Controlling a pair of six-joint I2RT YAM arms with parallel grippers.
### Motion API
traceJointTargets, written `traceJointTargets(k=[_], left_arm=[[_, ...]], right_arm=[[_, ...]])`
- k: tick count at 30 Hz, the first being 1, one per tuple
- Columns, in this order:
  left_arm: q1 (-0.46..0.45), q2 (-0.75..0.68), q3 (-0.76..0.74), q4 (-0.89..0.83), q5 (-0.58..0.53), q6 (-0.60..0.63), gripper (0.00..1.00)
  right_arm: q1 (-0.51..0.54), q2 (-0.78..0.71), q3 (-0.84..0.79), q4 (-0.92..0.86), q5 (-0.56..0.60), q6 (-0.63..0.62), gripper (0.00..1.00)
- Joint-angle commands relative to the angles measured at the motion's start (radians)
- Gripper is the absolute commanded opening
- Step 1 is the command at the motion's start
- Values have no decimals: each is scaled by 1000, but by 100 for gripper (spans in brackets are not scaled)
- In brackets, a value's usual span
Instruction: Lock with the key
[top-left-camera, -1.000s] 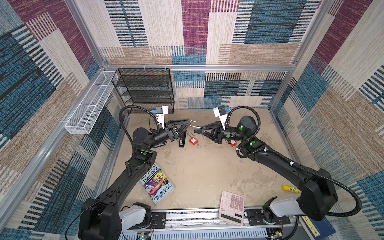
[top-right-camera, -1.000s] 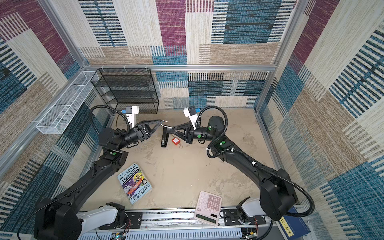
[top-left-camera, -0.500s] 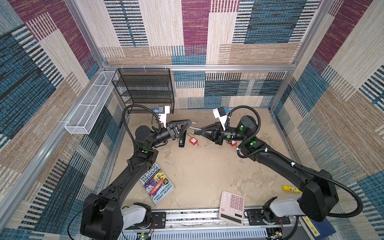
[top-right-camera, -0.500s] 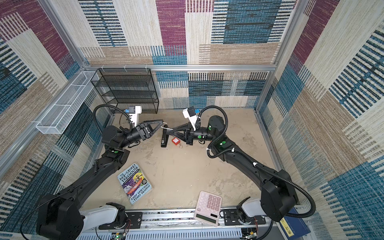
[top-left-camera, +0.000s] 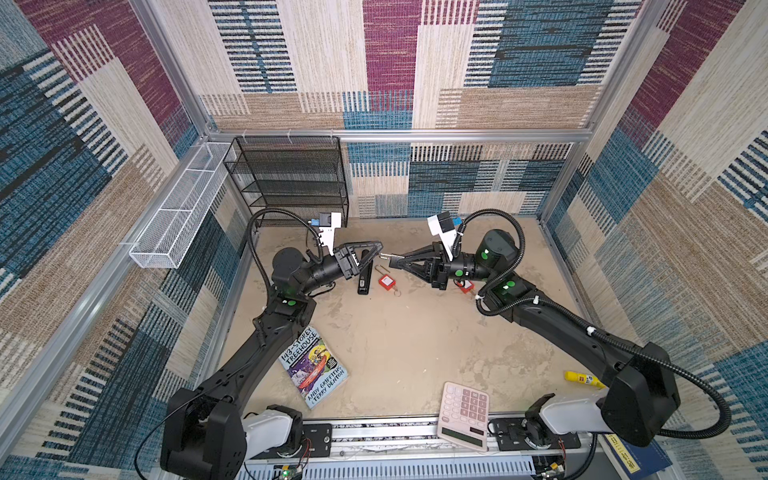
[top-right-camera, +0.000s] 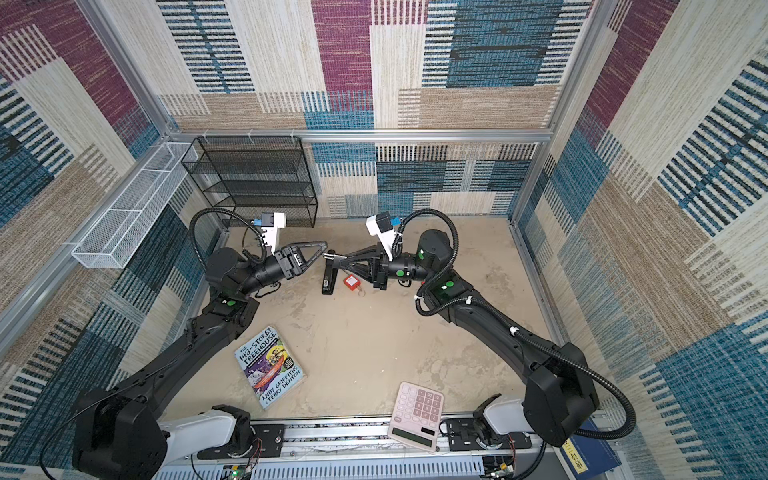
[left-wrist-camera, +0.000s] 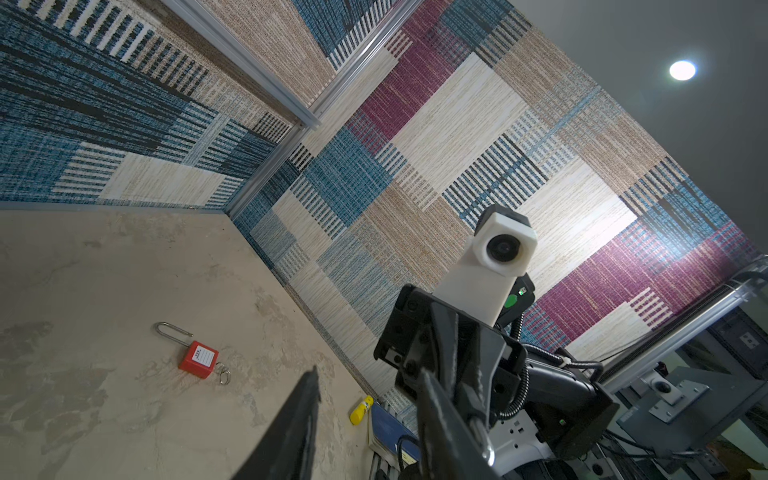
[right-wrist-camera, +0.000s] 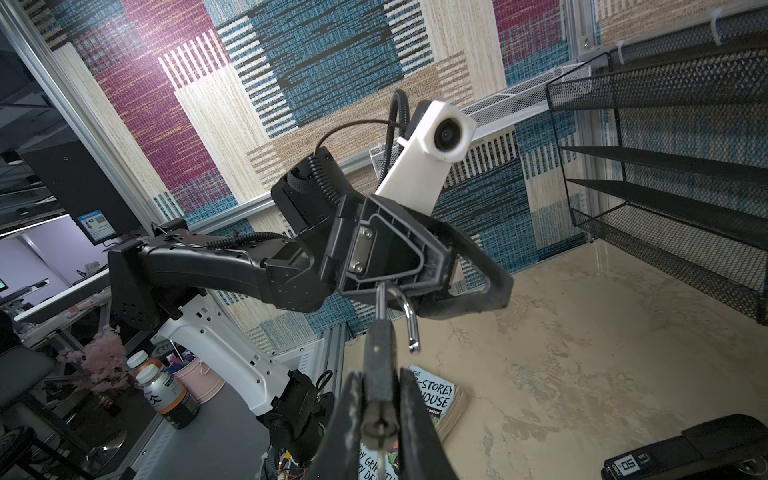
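A red padlock (top-left-camera: 386, 281) is lying on the beige table (top-left-camera: 415, 332). Just beyond, the right gripper (right-wrist-camera: 378, 374) is clamping a dark grey padlock (right-wrist-camera: 378, 349), silver shackle (right-wrist-camera: 409, 320) open; the left gripper (top-left-camera: 379, 251), jaws apart, is hovering beside that shackle.

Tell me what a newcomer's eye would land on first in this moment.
The two grippers meet nose to nose above the back of the table. The right gripper is shut on a dark padlock whose shackle stands open and reaches up to the parted fingers of the left gripper. Just beneath them on the table lie a red padlock and a black stapler.
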Motion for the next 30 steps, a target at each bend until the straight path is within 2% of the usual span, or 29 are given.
traceJointTargets(k=[1,11,30], left_arm=[[1,-11,11,11,11,25,42],[5,-28,-4,79,28,-4,48],[5,-17,-23,130,66,-40,48]], right_arm=[[1,-4,15,9,8,-12,0],[-3,-3,4,33,17,20,0],[-22,34,15,102,16,97,0]])
